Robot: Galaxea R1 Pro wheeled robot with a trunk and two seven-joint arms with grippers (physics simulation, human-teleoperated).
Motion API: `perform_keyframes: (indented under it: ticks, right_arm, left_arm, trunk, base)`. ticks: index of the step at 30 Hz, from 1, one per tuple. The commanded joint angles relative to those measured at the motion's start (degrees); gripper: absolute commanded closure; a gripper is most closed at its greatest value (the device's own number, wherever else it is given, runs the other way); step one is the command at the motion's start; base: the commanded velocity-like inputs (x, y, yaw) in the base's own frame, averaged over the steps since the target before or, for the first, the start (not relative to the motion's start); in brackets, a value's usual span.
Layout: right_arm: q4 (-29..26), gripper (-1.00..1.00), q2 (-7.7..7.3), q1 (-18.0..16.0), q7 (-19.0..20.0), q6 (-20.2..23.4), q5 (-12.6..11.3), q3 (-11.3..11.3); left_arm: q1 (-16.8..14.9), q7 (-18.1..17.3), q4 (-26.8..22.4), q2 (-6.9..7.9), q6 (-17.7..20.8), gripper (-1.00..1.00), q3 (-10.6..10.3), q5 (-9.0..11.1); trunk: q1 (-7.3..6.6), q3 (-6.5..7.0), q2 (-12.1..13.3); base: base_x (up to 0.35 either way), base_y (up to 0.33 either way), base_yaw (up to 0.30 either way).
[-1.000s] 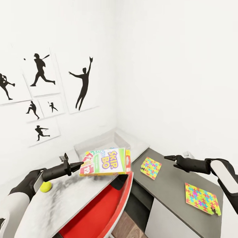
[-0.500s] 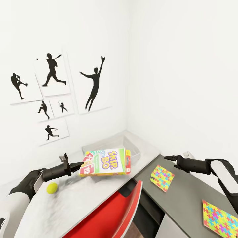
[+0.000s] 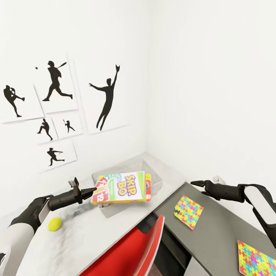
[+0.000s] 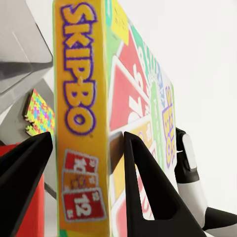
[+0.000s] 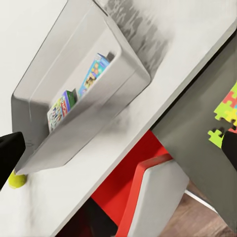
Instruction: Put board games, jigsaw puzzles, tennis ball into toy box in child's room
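Head view: the left gripper [image 3: 93,190] grips the Skip-Bo box [image 3: 122,187] by its end, held in the air over the bin [image 3: 155,177]. The right gripper [image 3: 196,183] looks open and empty.

Left wrist view: the fingers [image 4: 148,192] pinch only the box end, so lower it slowly.

Right wrist view: two boxes [image 5: 79,94] lie in the bin; release above them.

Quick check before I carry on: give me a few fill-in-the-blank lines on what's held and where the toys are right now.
1. The left gripper holds the ____ game box.
2. The tennis ball lies on the ____ tabletop.
3. The two jigsaw puzzles lie on the ____ corner section.
4. The toy box already holds ____ game boxes.

Missing words: Skip-Bo; white; dark-grey; two
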Motion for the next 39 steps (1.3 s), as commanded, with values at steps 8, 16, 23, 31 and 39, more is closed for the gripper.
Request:
perform_keyframes:
  ticks: [8, 16, 23, 31, 39]
  right_arm:
    - [0.1, -1.00, -0.04, -0.1, 0.6, 0.1, 0.6, 0.1]
    - [0.1, -1.00, -0.04, -0.1, 0.6, 0.1, 0.6, 0.1]
    - [0.1, -1.00, -0.04, -0.1, 0.6, 0.1, 0.6, 0.1]
    - [0.2, -1.00, -0.51, -0.1, 0.6, 0.1, 0.5, 0.0]
    - [0.2, -1.00, -0.55, -0.1, 0.7, 0.1, 0.5, 0.1]
  left_arm:
    - [-0.1, -0.2, 0.0, 0.00, 0.5, 1.00, 0.0, 0.0]
    - [-0.1, -0.2, 0.0, 0.00, 0.5, 1.00, 0.1, 0.0]
    - [-0.1, -0.2, 0.0, 0.00, 0.5, 1.00, 0.1, 0.0]
    - [0.0, -0.2, 0.1, 0.00, 0.5, 1.00, 0.1, 0.0]
    - [0.0, -0.3, 0.0, 0.00, 0.5, 1.00, 0.2, 0.0]
  trunk:
    - [0.05, -0.13, -0.1]
    - [0.05, -0.15, -0.1]
    - [0.05, -0.26, -0.1]
    - [0.05, -0.27, -0.1]
    - [0.05, -0.27, -0.1]
  base:
    - [0.042, 0.000, 0.000]
    - [0.036, -0.010, 0.021]
    - [0.058, -0.042, 0.165]
    - [0.094, -0.002, 0.016]
    - [0.003, 0.000, 0.000]
